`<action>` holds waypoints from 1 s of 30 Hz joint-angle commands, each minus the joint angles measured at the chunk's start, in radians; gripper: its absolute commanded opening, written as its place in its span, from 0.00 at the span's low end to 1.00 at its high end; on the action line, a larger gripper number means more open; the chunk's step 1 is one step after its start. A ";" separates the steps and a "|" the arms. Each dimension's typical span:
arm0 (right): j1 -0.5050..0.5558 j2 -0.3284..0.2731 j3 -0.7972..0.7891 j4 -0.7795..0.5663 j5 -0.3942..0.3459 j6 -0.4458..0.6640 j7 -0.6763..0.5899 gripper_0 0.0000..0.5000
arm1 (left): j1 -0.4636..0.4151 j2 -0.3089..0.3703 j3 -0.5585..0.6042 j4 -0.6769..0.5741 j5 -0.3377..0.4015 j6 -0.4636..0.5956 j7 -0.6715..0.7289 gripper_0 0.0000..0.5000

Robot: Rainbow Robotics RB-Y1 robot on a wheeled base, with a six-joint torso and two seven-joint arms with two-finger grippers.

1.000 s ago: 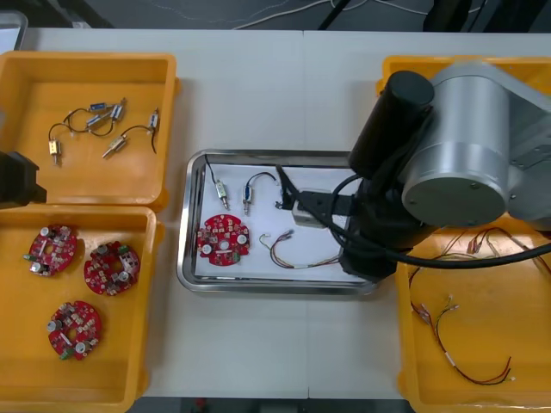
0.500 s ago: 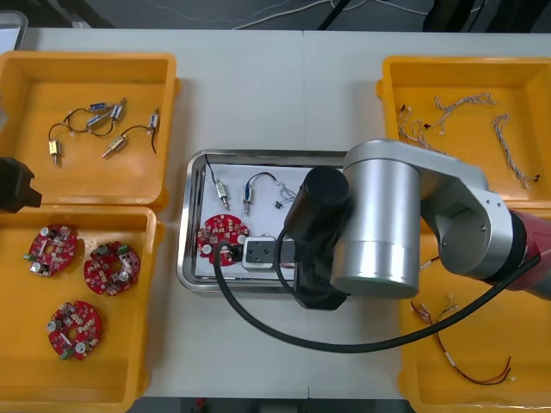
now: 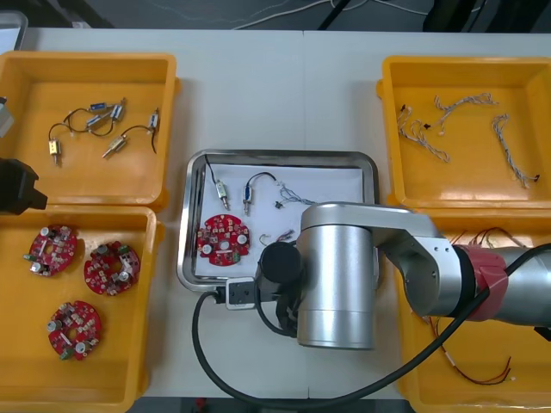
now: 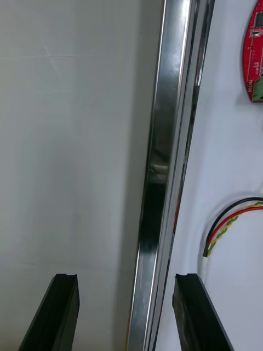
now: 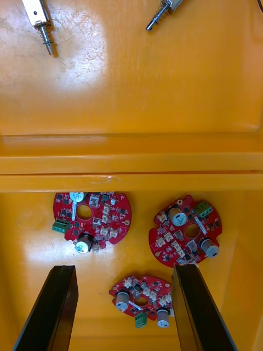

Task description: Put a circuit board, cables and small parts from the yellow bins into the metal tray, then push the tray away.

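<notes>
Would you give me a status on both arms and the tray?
Right gripper jaws open, astride tray rim. Left gripper open, idle over board bin. Tray loaded; red-yellow cable near inner jaw.

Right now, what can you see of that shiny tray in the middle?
The metal tray is a shallow rectangle with rounded corners, shiny raised rim, white inside. It lies flat on the table between yellow bins and holds a red circuit board, small metal parts and cables. The open right gripper straddles its near rim; the left gripper hovers over the left bins.
</notes>
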 commanded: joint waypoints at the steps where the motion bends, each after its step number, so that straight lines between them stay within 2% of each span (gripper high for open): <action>1: -0.024 0.053 0.034 0.034 0.042 -0.028 0.000 1.00 | 0.014 0.046 0.033 -0.027 -0.010 0.006 -0.057 1.00; 9: 0.005 0.091 0.036 0.073 0.092 -0.033 -0.014 1.00 | 0.014 0.046 0.034 -0.026 -0.015 0.006 -0.063 1.00; 30: 0.076 0.093 0.037 0.075 0.156 -0.032 -0.017 1.00 | 0.014 0.046 0.034 -0.026 -0.015 0.006 -0.072 1.00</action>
